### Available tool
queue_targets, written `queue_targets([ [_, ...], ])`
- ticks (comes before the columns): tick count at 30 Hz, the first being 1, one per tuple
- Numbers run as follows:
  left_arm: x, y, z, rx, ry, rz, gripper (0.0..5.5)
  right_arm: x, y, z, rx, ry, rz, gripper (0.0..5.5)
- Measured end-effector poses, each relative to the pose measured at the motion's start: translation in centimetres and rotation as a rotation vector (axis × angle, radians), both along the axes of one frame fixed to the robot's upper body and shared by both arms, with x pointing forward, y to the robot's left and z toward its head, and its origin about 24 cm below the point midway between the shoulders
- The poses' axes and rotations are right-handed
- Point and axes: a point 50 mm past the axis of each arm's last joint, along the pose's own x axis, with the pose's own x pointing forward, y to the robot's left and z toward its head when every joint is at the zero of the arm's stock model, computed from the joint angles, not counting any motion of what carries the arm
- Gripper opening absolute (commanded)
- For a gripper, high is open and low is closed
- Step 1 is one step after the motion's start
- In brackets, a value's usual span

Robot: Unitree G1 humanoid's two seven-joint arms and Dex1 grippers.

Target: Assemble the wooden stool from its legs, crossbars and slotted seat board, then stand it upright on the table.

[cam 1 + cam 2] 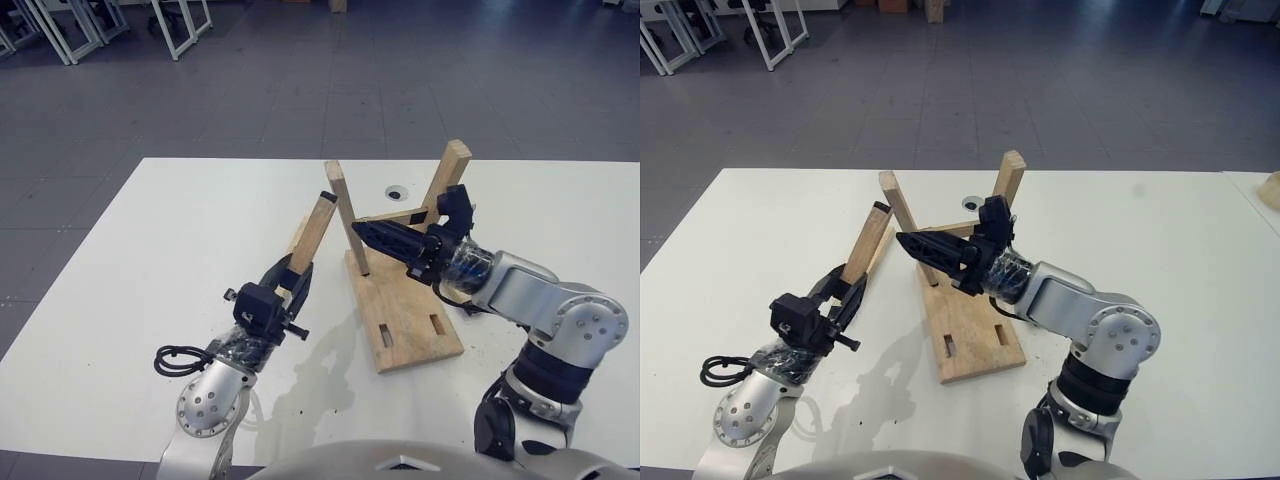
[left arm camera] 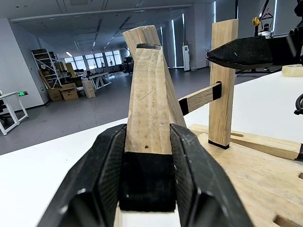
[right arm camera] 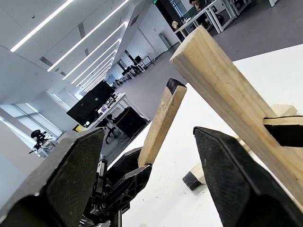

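Seat board: flat on the table. Two standing legs slotted in, one crossbar joining them, two slots vacant.
Loose crossbar: clamped at one end in my left hand, tilted up, just left of the board.
Right hand: open, tips beside the nearer standing leg.
Outstanding, I judge: remaining legs, crossbar, righting.

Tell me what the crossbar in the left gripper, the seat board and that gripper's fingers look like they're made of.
The crossbar: pale bare wood, grain visible, unvarnished-looking, with dark ends, perhaps painted. The seat board: similar light wood, matte, with slots cut in it. The left gripper has fingers that are black and finely textured, probably plastic or rubber.
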Motion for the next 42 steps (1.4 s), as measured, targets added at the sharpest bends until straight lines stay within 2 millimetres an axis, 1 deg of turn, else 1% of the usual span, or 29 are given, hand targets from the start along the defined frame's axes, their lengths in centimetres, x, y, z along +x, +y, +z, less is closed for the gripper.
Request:
queue_targets([
  [5,0.4,-0.4,0.1,0.002,-0.018,-0.041,1.34,0.8,1.8,-0.3,0.013,0.044,0.042,3.45],
  [10,0.4,-0.9,0.1,0.000,-0.028,-0.074,1.34,2.2,2.8,-1.2,0.008,0.076,0.023,3.45],
  [12,0.4,-0.9,-0.1,-0.001,-0.019,-0.075,1.34,2.7,3.4,-1.0,0.024,0.066,0.027,3.12],
  [15,0.5,-1.1,-0.2,-0.007,-0.018,-0.081,1.34,3.0,4.1,-0.9,0.071,0.066,0.039,2.60],
  [27,0.8,-1.6,0.3,-0.040,-0.056,-0.097,1.34,3.2,3.7,-0.4,0.144,0.060,0.030,0.47],
  [28,0.8,-1.6,0.3,-0.043,-0.052,-0.097,1.34,3.1,3.7,-0.3,0.146,0.060,0.032,0.39],
  [31,0.8,-1.6,0.2,-0.055,-0.041,-0.097,1.34,3.1,3.7,-0.3,0.152,0.061,0.034,0.39],
  [32,0.8,-1.6,0.2,-0.066,-0.035,-0.099,1.70,3.1,3.7,-0.3,0.152,0.062,0.034,0.39],
  [33,0.8,-1.7,0.2,-0.085,-0.020,-0.101,1.82,3.1,3.7,-0.3,0.151,0.062,0.034,0.39],
  [35,0.8,-1.8,-0.5,-0.134,0.066,-0.112,2.17,3.0,3.9,-0.2,0.160,0.053,0.050,0.39],
  [37,0.8,-1.8,-0.7,-0.185,0.116,-0.142,2.57,3.0,3.8,-0.2,0.144,0.047,0.045,0.39],
  [38,0.8,-1.9,-0.8,-0.206,0.141,-0.168,2.66,3.1,3.6,-0.3,0.133,0.043,0.040,0.39],
  [40,0.7,-1.7,-1.0,-0.221,0.174,-0.207,2.95,3.2,3.2,-0.3,0.129,0.034,0.022,0.39],
  [42,0.5,-1.3,-1.2,-0.222,0.212,-0.241,3.25,3.3,1.8,-0.4,0.118,0.016,-0.041,0.39],
])
